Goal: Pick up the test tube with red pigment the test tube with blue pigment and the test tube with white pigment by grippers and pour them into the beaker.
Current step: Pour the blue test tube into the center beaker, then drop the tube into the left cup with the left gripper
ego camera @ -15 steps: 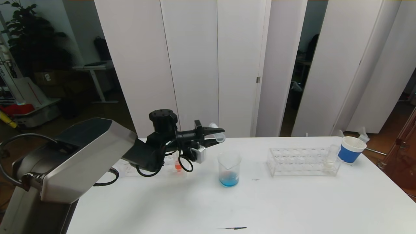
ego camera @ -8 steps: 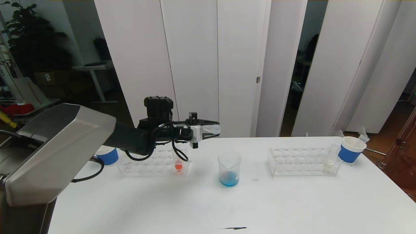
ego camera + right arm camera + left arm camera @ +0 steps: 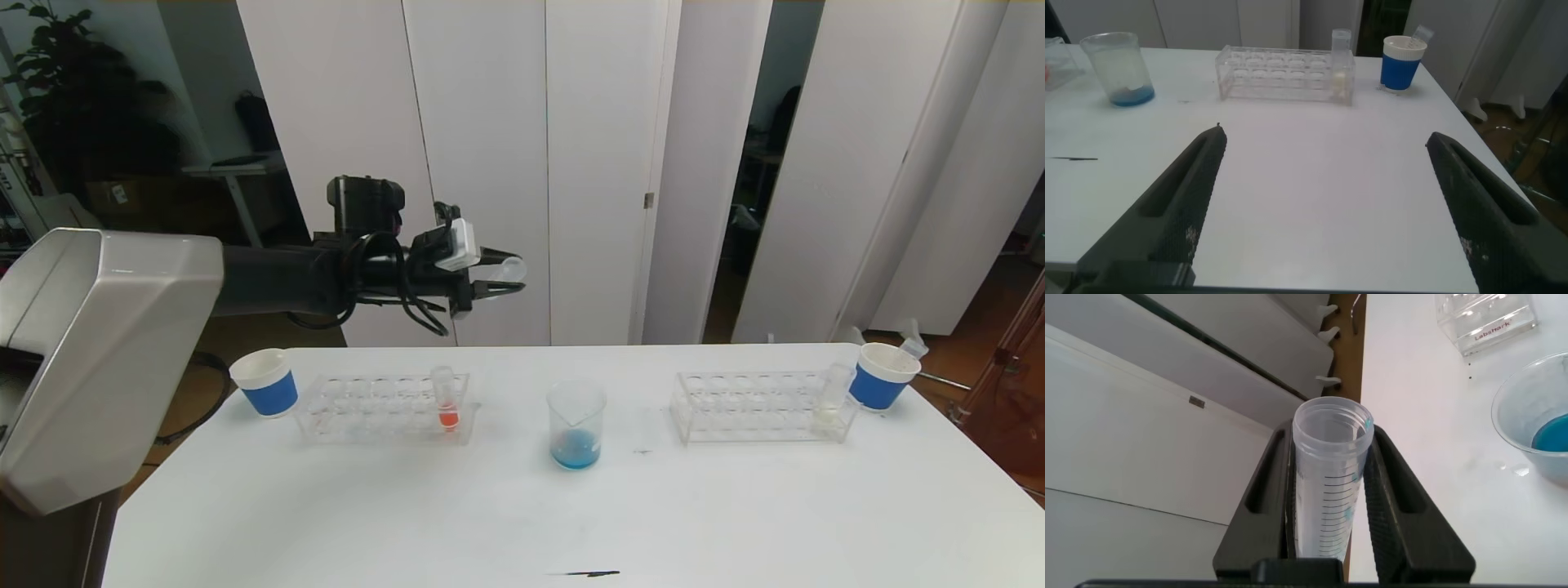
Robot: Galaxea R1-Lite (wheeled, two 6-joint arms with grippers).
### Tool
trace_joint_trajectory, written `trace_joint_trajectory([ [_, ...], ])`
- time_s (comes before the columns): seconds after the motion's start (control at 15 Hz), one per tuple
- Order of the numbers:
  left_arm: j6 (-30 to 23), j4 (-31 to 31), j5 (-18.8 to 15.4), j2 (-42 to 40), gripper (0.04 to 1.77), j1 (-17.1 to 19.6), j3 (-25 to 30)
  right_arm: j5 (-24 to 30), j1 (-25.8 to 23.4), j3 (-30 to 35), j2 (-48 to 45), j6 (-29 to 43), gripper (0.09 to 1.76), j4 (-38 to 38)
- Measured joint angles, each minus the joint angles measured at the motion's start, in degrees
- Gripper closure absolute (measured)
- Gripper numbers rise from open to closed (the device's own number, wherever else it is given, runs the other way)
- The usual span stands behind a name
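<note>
Holding blue liquid: beaker [image 3: 576, 425].

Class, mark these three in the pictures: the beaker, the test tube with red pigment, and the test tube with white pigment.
beaker [image 3: 576, 425], head view, on its clear glass wall above the blue liquid.
test tube with red pigment [image 3: 446, 418], head view, on the red liquid at its bottom.
test tube with white pigment [image 3: 1339, 78], right wrist view, on its whitish bottom.

Beaker [image 3: 576, 425] mid-table, tube rack [image 3: 384, 408] to its left, another rack [image 3: 759, 406] to its right

Three tubes [image 3: 446, 398], two racks [image 3: 384, 408] (clear)
</note>
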State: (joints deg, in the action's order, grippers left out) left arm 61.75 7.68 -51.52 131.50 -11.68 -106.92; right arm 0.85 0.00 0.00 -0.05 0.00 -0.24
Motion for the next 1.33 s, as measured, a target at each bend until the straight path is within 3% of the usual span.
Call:
trace_joint_trajectory([
  [0.2, -8.41, -6.45, 0.20, 0.11, 1.24, 1.99, -5.89, 0.00, 0.00, 0.00, 0.00, 0.00, 0.10, 0.00],
  [0.4, -22.33, -6.21, 0.69, -0.55, 1.24, 3.97, -6.96, 0.00, 0.00, 0.00, 0.00, 0.00, 0.10, 0.00],
  [0.6, -28.76, -4.49, 1.02, -1.45, 1.24, 8.22, -7.19, 0.00, 0.00, 0.00, 0.00, 0.00, 0.10, 0.00],
  [0.8, -39.53, -2.45, 2.51, -2.12, 1.24, 12.06, -7.16, -0.01, 0.00, 0.00, 0.00, 0.00, 0.10, -0.02],
  [0.87, -41.94, -0.60, 5.33, -2.39, 1.24, 13.49, -7.13, -0.04, 0.00, 0.00, 0.00, 0.00, 0.10, -0.02],
  [1.13, -53.43, 8.66, 24.62, -1.82, 1.24, 16.80, -7.05, 0.00, 0.00, 0.00, 0.00, 0.00, 0.10, -0.02],
  [1.33, -56.05, 12.30, 31.29, -0.24, 1.24, 19.94, -7.07, -0.01, 0.00, 0.00, 0.00, 0.00, 0.10, -0.02],
])
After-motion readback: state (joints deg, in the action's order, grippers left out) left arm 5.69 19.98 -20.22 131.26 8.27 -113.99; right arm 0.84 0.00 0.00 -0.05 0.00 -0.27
